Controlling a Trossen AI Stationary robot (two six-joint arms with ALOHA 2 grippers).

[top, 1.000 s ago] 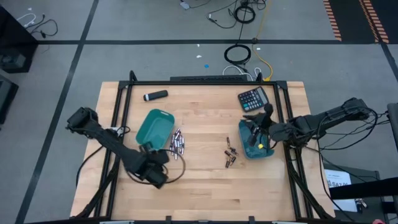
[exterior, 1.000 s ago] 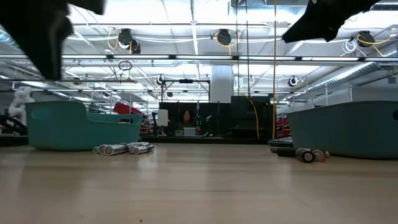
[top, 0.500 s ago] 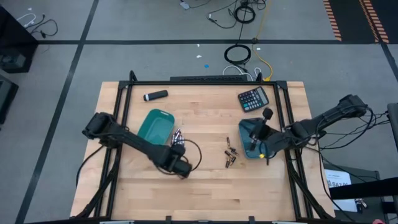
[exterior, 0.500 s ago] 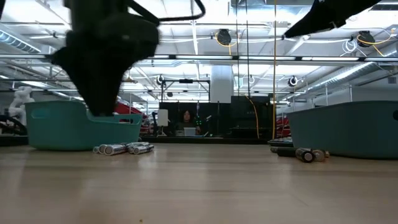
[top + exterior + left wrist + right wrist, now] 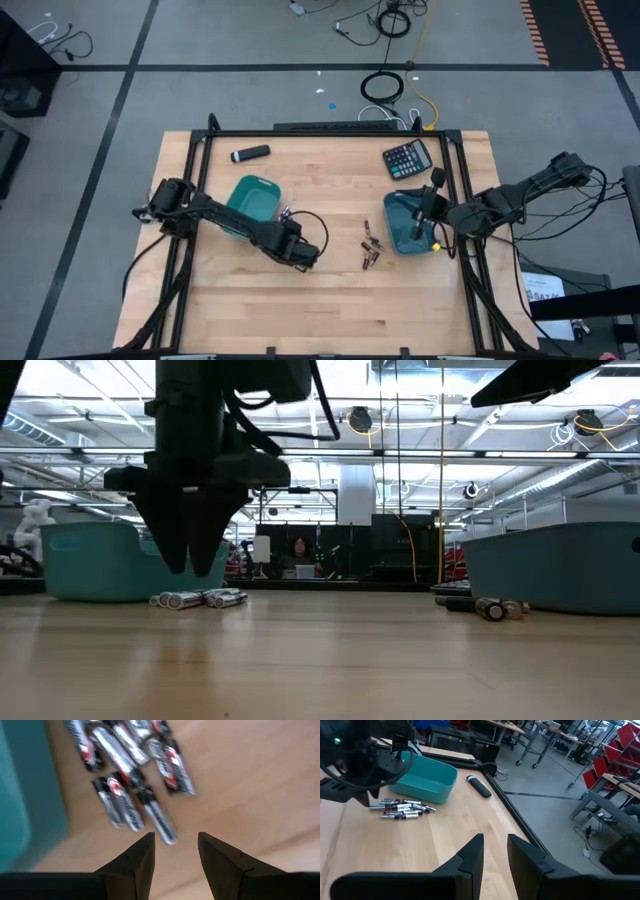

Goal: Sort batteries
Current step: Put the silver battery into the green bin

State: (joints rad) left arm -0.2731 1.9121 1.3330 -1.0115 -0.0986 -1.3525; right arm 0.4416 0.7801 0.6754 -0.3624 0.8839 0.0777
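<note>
Step in hand, by my judgement: L arm lining up a pick from the silvery batteries (image 5: 131, 785) lying loose on the table just beside the left teal tray (image 5: 247, 203). To do it well: single out one cell at the pile's edge, the one nearest the fingers and slightly apart from the rest looks best; turn the wrist so the fingers straddle it across its width, come straight down, close only once both tips are past its sides. Cells lie touching and at mixed angles, so a wide grab risks taking two or rolling neighbours off. Left gripper (image 5: 175, 851): fingers apart by a modest gap, nothing between them, touching nothing; low view shows the tips clear above the table, over the pile. Second lot, shorter dark batteries (image 5: 370, 250), sits mid-table near the right teal tray (image 5: 400, 240), untouched as far as seen. Right gripper (image 5: 494, 851) waits over the right tray: fingers slightly apart, empty. Tray contents: cannot tell.
</note>
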